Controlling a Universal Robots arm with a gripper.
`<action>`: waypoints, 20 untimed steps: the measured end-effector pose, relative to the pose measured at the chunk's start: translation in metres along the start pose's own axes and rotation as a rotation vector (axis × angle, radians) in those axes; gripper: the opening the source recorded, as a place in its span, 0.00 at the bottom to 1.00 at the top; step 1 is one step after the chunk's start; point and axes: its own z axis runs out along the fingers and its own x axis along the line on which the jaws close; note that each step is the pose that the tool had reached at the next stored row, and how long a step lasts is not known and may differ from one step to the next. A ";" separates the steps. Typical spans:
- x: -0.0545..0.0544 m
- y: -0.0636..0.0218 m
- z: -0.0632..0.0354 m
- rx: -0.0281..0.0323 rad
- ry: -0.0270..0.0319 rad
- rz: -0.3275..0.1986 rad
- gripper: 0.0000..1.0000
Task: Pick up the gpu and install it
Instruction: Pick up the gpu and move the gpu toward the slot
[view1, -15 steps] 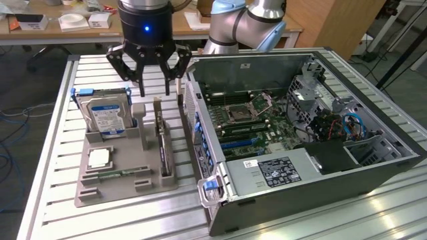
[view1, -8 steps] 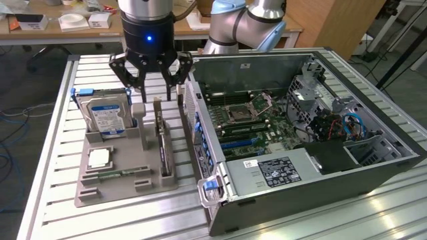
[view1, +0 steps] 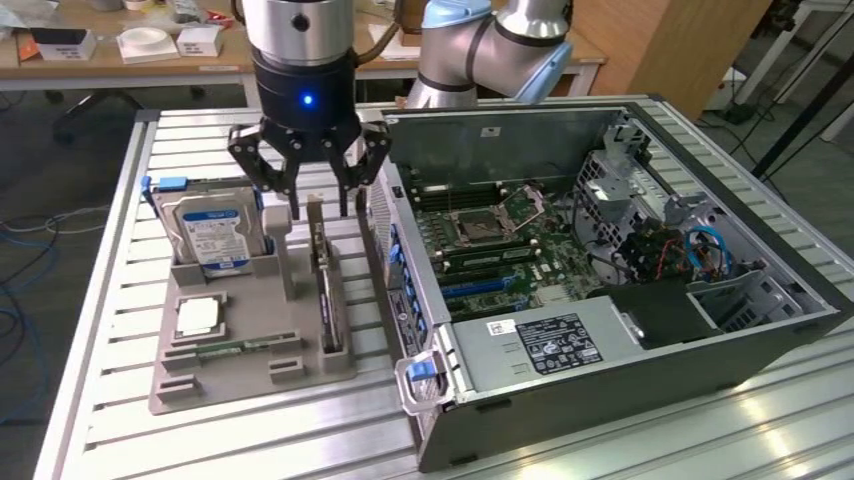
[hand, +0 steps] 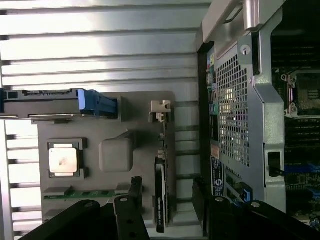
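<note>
Pincer (view1: 311, 205) released, jaws wide, poised over the gpu (view1: 327, 290). Nothing grasped.
From my end: the fingers (view1: 354, 180) sit either side of the gpu's upper edge; can't tell if they touch it. In the wrist view the pincer (hand: 166, 185) straddles the gpu (hand: 160, 215), which I see edge-on. The gpu stands on edge in a slot of the grey holder tray (view1: 180, 385), on the side nearest the open PC case (view1: 601, 400). Same tray carries a hard drive (view1: 211, 235) upright at the exterior view's left, a CPU (view1: 198, 315) lying flat, and a memory stick (view1: 247, 347) near it. Tray and case rest on the slatted counter (view1: 94, 300), just beside each other. Motherboard (view1: 507, 250) is exposed inside the case.
</note>
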 end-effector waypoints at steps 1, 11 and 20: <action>0.000 -0.0011 0.0017 0.0001 0.0000 0.000 0.53; -0.001 -0.0206 0.0191 -0.0001 -0.0001 0.000 0.53; -0.001 -0.0257 0.0352 0.0001 0.0000 0.000 0.53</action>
